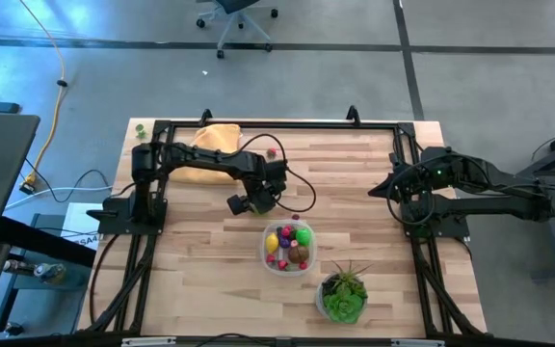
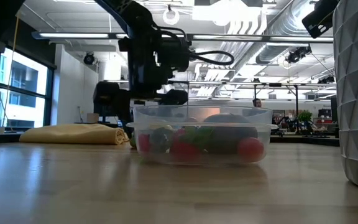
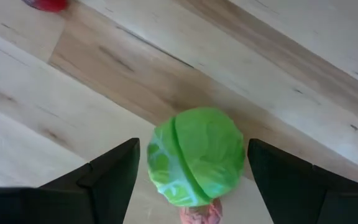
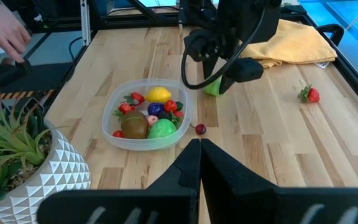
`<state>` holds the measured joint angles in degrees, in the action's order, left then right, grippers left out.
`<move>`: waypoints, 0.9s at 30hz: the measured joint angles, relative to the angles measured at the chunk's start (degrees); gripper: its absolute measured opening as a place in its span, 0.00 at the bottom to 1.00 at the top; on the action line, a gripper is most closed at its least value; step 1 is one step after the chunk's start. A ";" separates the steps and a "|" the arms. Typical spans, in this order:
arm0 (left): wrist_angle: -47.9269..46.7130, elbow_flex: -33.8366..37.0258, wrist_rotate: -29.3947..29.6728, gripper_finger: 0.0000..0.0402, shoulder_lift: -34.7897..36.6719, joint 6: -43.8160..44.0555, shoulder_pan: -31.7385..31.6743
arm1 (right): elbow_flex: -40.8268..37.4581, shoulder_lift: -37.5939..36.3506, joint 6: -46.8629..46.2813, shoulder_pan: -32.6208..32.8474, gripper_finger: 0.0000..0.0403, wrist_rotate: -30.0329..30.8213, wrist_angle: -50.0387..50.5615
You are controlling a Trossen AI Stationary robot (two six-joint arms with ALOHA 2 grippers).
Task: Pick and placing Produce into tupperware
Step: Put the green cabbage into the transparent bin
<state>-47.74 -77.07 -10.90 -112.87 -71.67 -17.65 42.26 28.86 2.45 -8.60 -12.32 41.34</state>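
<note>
You've got the left gripper [image 1: 258, 204] out over the middle of the bench [image 1: 200, 280], just back-left of the tupperware [image 1: 288, 248]. Its jaws are spread wide w/ a bright green lettuce-like ball [image 3: 196, 155] sitting between them; in the left wrist view there's a gap on both sides, so no contact on the fingers [image 3: 107, 177], and the ball rests on the wood. A pinkish bit [image 3: 201, 214] peeks out just under the ball, can't tell what it is. From the right wrist view the same green piece [image 4: 214, 88] shows under the left arm, beside the tupperware [image 4: 146, 118] but not in it.

Tupperware is upright on the bench, center-front, already holding produce: yellow lemon [image 4: 158, 94], brown piece [image 4: 134, 126], green piece [image 4: 162, 130], a purple one and several small red ones. A small dark red piece [image 4: 200, 129] lies on the wood just beside the rim. A strawberry [image 4: 310, 94] lies well apart, toward the yellow cloth [image 4: 297, 40] at the back of the bench.

Potted plant [image 1: 343, 294] in white faceted pot stands near the tupperware, front-right side.

Your right gripper [image 4: 199, 155] is pinched closed, empty, parked at the right edge of the bench, well apart from everything.

A person's hand [image 4: 5, 31] shows beyond the bench edge in the right wrist view.
</note>
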 joint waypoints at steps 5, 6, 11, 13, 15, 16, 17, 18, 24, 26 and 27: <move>-0.16 0.01 0.08 0.72 -0.64 1.08 0.00 | 0.00 0.00 0.04 0.00 0.00 0.00 0.00; 0.22 -0.05 0.27 0.72 -0.82 1.37 0.00 | 0.00 0.00 0.00 0.00 0.00 0.00 0.00; -0.04 -0.01 0.22 0.72 -1.08 1.67 -0.02 | 0.00 0.00 -0.03 0.01 0.00 -0.01 0.00; -0.21 0.01 0.26 0.72 -1.08 2.29 -0.02 | 0.00 0.00 0.02 0.00 0.00 0.00 0.00; -0.07 -0.01 0.28 0.72 -1.08 3.11 -0.02 | 0.00 0.00 -0.03 0.02 0.00 0.00 0.00; -0.17 0.01 0.29 0.72 -1.08 3.15 -0.02 | 0.00 0.00 -0.04 0.02 0.00 0.00 0.00; -0.18 0.00 0.32 0.72 -1.08 3.19 -0.02 | 0.00 0.00 0.01 0.00 0.00 0.00 0.00; -0.12 -0.01 0.36 0.72 -1.08 3.46 -0.02 | 0.00 0.00 0.03 0.00 0.00 0.00 0.00; -0.19 0.00 0.30 0.72 -1.76 5.33 -0.02 | 0.00 0.00 -0.04 0.01 0.00 0.00 0.00; -0.06 0.00 0.04 0.72 -2.22 5.96 -0.02 | 0.00 -0.02 0.05 0.00 0.00 0.00 0.02; 0.36 -0.03 0.01 0.72 -2.48 6.08 -0.02 | 0.00 -0.02 0.03 0.00 0.00 0.00 0.00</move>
<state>-47.37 -77.10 -10.88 -115.36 -65.59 -17.67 42.26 28.84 2.48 -8.60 -12.32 41.34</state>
